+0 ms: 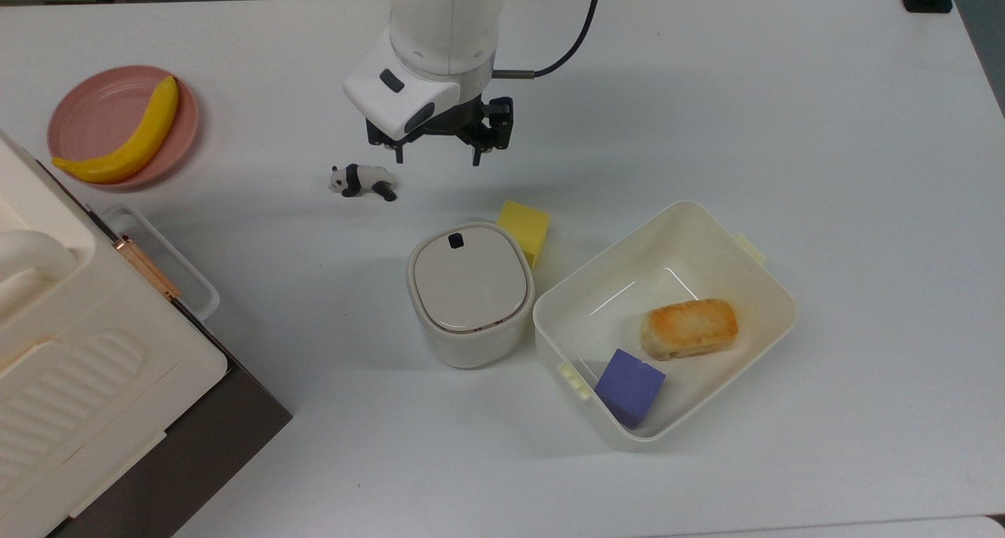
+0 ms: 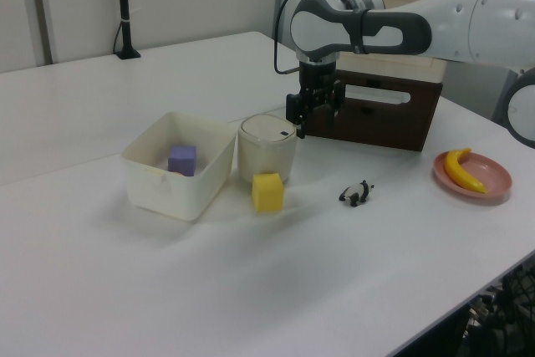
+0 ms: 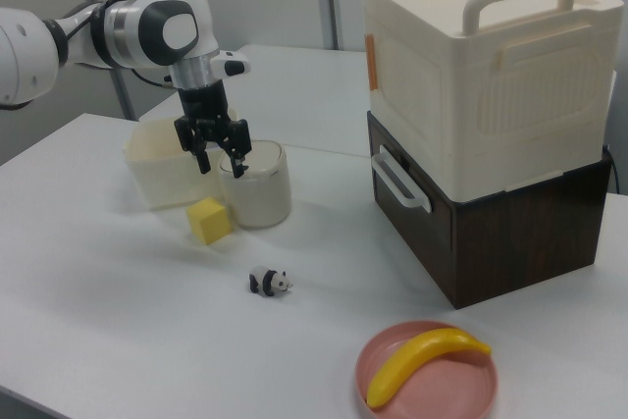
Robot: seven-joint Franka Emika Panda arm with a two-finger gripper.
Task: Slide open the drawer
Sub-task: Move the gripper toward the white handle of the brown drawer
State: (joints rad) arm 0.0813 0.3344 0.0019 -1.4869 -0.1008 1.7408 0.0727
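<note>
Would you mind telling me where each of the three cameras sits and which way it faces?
Top view: overhead, looking straight down at the table; the wrist and open gripper enter from the top edge.
Left view: low at a table side, facing across to the drawer; the arm reaches in from the left view's right.
Right view: from the opposite side, the drawer near; the arm comes from the right view's left.
Left and right views share the panda and banana.
</note>
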